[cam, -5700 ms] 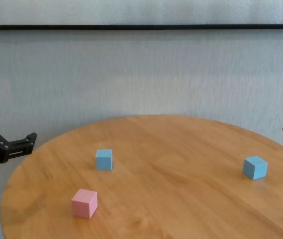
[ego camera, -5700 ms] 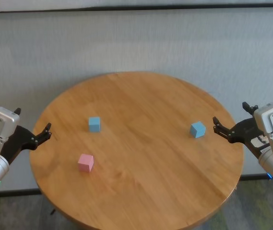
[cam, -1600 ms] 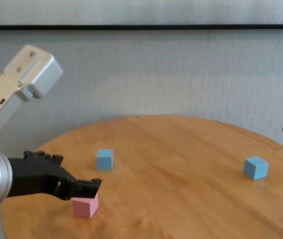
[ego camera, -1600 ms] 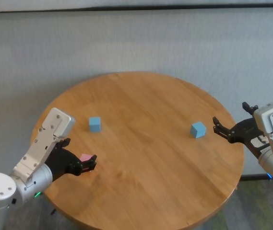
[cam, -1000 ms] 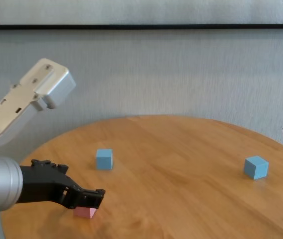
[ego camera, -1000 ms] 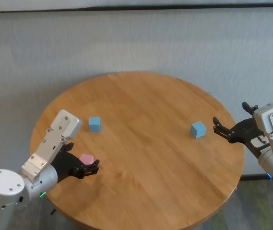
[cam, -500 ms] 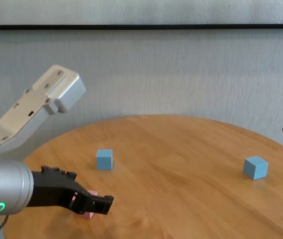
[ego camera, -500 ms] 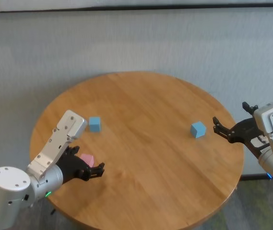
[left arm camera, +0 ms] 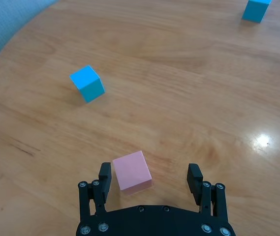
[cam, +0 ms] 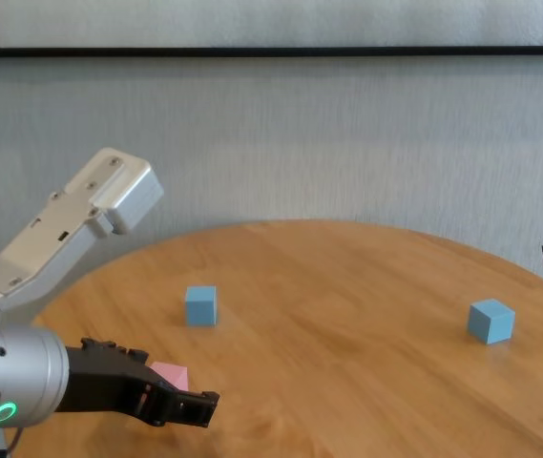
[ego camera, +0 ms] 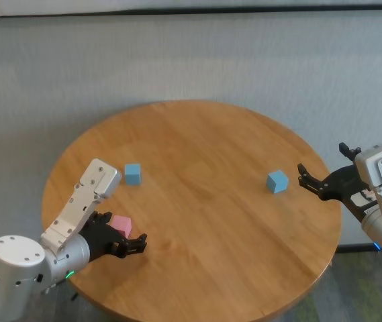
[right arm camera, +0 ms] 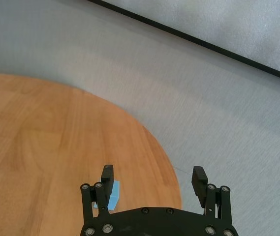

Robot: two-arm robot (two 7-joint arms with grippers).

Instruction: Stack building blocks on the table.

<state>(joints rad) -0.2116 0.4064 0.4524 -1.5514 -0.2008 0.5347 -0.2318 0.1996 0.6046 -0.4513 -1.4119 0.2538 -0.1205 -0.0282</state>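
Your left gripper has its jaws spread wide, low over the near left part of the table. The pink block sits between the two fingers, closer to one of them, with a clear gap to the other; you cannot tell whether that nearer finger touches it. The block rests flat on the wood and is not lifted. From the head view you see it half covered by the black fingers, and the chest view shows only its top corner behind them.

Farther from you on the left, one blue block stands alone, near the pink one but apart from it. The second blue block sits well to the right, near the table's right rim.

Your right gripper hangs at the right edge of the table, jaws also spread, holding nothing, just beside that second blue block without touching it.
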